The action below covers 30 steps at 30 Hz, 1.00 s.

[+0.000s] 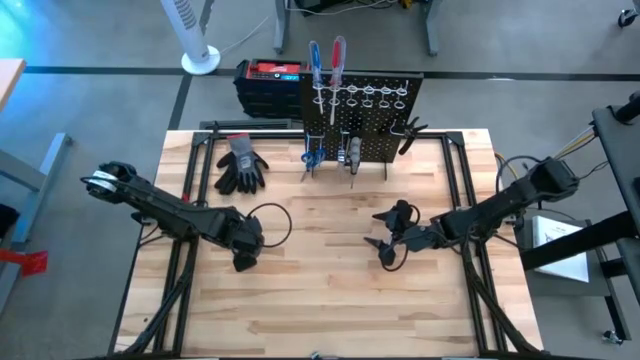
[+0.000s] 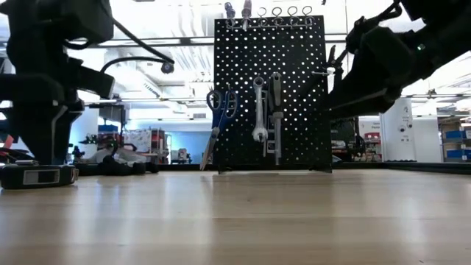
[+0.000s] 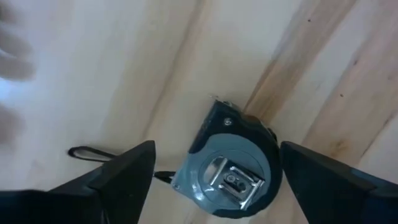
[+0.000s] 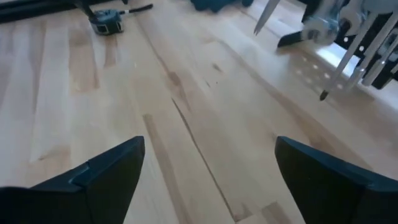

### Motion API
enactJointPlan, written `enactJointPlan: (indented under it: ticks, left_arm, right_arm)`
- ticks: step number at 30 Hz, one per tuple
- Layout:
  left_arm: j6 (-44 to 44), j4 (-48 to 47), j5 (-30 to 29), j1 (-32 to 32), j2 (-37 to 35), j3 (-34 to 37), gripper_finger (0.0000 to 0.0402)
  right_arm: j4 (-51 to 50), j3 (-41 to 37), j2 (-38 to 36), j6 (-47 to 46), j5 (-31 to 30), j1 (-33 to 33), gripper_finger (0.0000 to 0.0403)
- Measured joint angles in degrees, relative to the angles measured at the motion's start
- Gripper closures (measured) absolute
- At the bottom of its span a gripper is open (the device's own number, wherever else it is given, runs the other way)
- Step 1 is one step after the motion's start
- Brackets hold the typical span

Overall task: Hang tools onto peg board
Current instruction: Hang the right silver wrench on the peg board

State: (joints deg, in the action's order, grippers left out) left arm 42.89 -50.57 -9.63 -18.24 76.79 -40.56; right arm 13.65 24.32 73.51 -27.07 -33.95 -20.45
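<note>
Two spread fingers of our left gripper [image 3: 214, 180] straddle a tape measure [image 3: 229, 167] lying on the table [image 1: 320, 310], well short of the peg board [image 1: 362, 122]. Our right gripper [image 1: 385, 248] hovers open, empty.

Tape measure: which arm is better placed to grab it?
Left. The left claw hangs open right above the tape measure, fingers either side. The right claw is open too, but across the table from it.
</note>
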Motion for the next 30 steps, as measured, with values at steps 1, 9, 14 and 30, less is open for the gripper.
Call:
enactJointPlan:
  ticks: [1,9,14,30]
  left_arm:
    - [0.0,0.6,0.4,0.0,0.0,0.4,0.0067]
    - [-0.7,3.1,4.1,0.0,0.0,4.7,0.0064]
    - [-0.7,6.8,4.2,0.0,0.1,7.2,0.0064]
    - [-15.4,10.6,-22.5,-0.4,0.4,0.1,0.0143]
  right_arm:
    - [0.9,0.0,0.5,0.0,0.2,0.0,0.0047]
    - [2.1,1.0,2.6,1.5,6.5,0.4,0.0043]
    - [2.1,1.9,3.7,1.6,7.1,0.4,0.0043]
    - [19.9,2.4,8.9,-0.9,12.1,2.6,0.0043]
